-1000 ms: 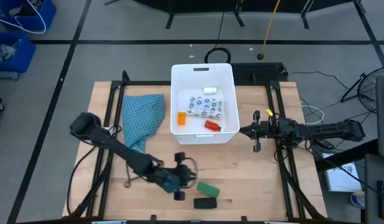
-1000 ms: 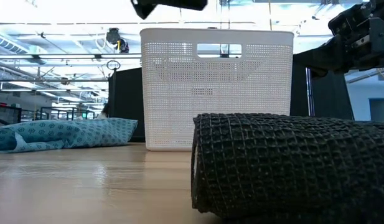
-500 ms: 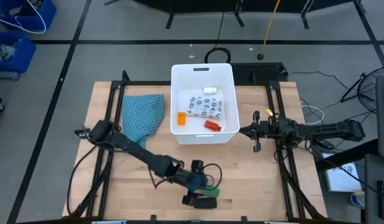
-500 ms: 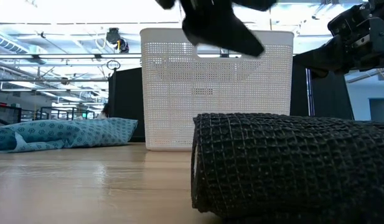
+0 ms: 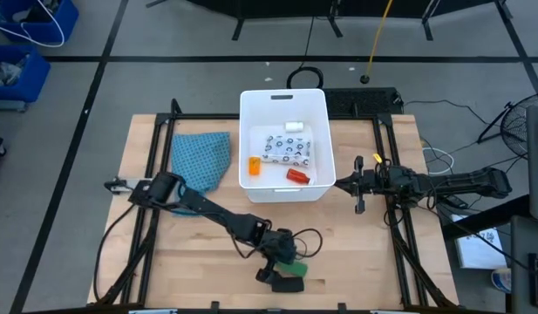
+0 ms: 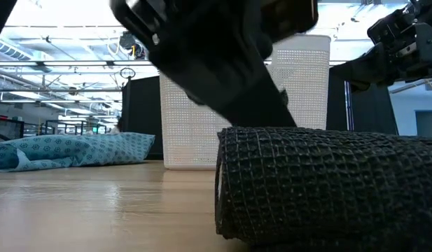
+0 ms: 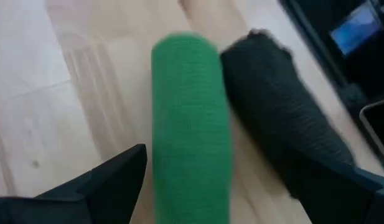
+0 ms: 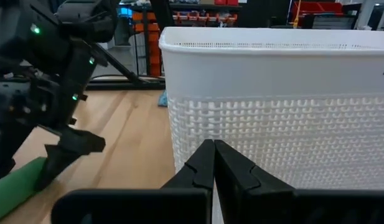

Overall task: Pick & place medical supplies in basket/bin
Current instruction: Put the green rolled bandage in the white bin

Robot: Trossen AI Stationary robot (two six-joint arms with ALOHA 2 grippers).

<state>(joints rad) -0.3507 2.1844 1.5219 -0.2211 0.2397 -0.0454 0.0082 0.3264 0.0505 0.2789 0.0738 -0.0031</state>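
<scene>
Left gripper (image 7: 192, 186) is down over the green block (image 7: 190, 124), jaws open, one finger on each side of it, nothing gripped yet. Main risk, as I read it: the black oblong bar (image 7: 285, 124) lies just beside the green block, apparently touching along one side, and one finger has to go into that seam. If it lands on the bar instead, the close could pinch both items, or shove the bar toward the bench (image 5: 356, 253) edge, which is near. The block looks round-sided and wrapped in something soft, so an off-centre close could roll it out of the jaws. The white tub (image 5: 283, 144) is well apart from the green block, so a weak grip has a long carry to fail on. The dotted packet (image 5: 288, 148), red bottle (image 5: 297, 176), small orange bottle (image 5: 255, 165) and white roll (image 5: 294, 127) lie inside the tub. Right gripper (image 8: 209, 163) waits just beside the tub's outer wall, jaws closed and empty. The bench is pale wood planks on a dark frame; a teal cloth (image 5: 199, 161) lies beside the tub, opposite the right gripper. Room: grey taped floor, cables, blue bins, shelving and ceiling lights beyond the tub.
</scene>
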